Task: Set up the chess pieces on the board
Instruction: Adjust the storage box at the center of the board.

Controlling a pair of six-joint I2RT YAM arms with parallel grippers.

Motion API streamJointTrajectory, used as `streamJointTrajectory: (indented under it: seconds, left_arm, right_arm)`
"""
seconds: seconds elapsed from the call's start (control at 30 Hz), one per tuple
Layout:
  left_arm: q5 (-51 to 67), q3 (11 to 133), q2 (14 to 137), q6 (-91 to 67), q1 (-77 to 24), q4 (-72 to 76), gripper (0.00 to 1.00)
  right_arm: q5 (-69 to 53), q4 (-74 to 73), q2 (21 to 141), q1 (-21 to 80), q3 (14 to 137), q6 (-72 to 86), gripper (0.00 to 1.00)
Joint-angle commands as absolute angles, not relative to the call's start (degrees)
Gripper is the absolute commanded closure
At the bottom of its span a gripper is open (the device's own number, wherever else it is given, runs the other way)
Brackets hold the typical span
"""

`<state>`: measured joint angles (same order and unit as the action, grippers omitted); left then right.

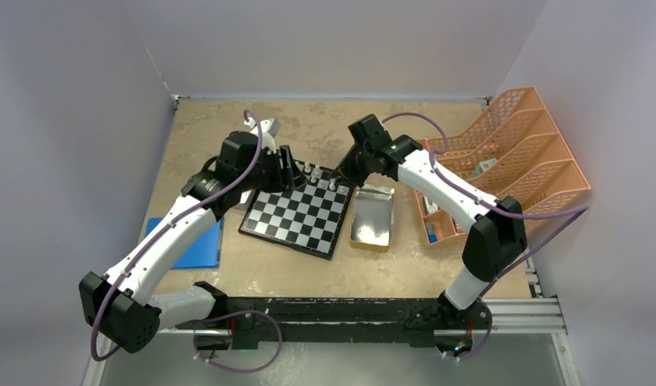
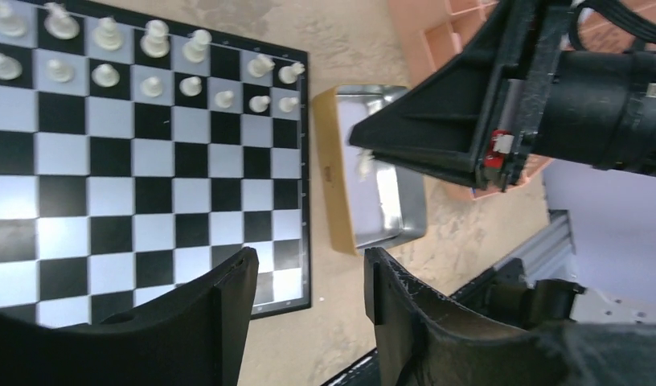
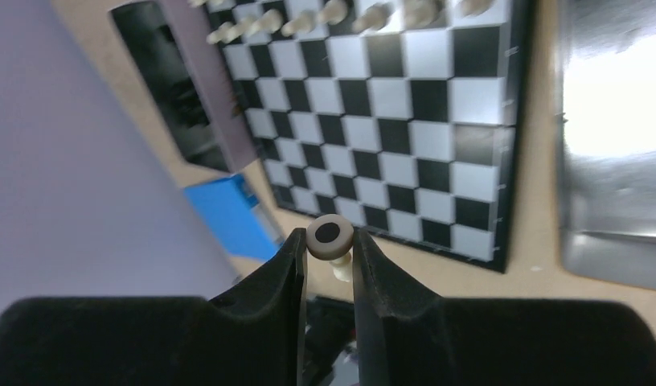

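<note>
The board (image 1: 295, 217) lay flat near the middle of the worktop (image 1: 437, 265), with a blue pad (image 1: 198, 245) toward the left edge and an open metal tray (image 1: 371, 217) just beside its right rim. An orange rack (image 1: 510, 153) stood at the worktop's right edge. Cream-white pieces (image 2: 152, 72) stood upright in two rows along the board's far edge; the rest of its squares were bare.

The right gripper (image 3: 329, 241) hung over the board's far right corner, its jaws closed on a single cream-white piece (image 3: 330, 235) held base toward the wrist camera. It was possibly a pawn, though only the round felted base and a bit of stem showed.

The left gripper (image 2: 310, 261) hovered over the far left part of the board, its jaws standing partly apart with nothing between them. Its fingers (image 2: 228, 297) touched no piece.
</note>
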<state>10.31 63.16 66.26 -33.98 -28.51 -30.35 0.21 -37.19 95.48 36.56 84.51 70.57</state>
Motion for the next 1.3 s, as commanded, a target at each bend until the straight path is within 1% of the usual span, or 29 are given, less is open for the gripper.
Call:
streamJointTrajectory:
  seconds: [0.0,0.2,0.3,0.4,0.53,0.7,0.77,0.87,1.07,1.23,1.27]
  left_arm:
    - [17.6,64.7,67.6,-37.2,-28.3,-21.3,0.51]
    - [20.9,64.1,70.6,-41.7,-28.8,-16.3,0.51]
    - [19.7,63.6,71.3,-42.5,-29.0,-14.8,0.51]
    - [17.1,63.9,72.1,-42.8,-29.0,-14.0,0.52]
    - [15.1,65.3,73.3,-43.1,-29.0,-13.5,0.58]
    - [14.4,66.1,73.7,-43.1,-29.0,-12.8,0.71]
    - [14.3,66.0,73.6,-43.1,-29.0,-12.9,0.74]
    - [13.1,65.7,73.0,-43.2,-29.0,-12.9,0.76]
    - [13.2,65.5,72.7,-43.2,-29.0,-11.7,0.76]
    - [12.8,65.4,72.2,-43.0,-29.0,-11.6,0.79]
    - [12.7,65.3,72.0,-42.9,-29.0,-11.4,0.82]
  right_arm:
    - [-12.1,-27.1,92.9,36.3,85.2,82.6,0.82]
    - [-16.1,-18.0,90.6,36.3,81.8,91.6,0.83]
    - [-17.0,-14.9,90.3,36.3,81.0,93.2,0.83]
    - [-17.3,-14.8,90.4,36.3,81.8,92.9,0.83]
    - [-17.6,-14.8,89.9,36.3,81.3,92.9,0.83]
    - [-17.9,-14.4,89.4,36.3,80.5,92.7,0.83]
    - [-17.9,-14.4,89.2,36.3,80.2,92.7,0.83]
    - [-18.0,-14.0,89.2,36.3,80.0,92.3,0.83]
    - [-18.1,-13.9,89.8,36.3,80.0,91.5,0.83]
    - [-17.6,-14.4,90.3,36.3,80.4,90.4,0.83]
    - [-17.5,-14.2,90.3,36.3,80.2,90.4,0.83]
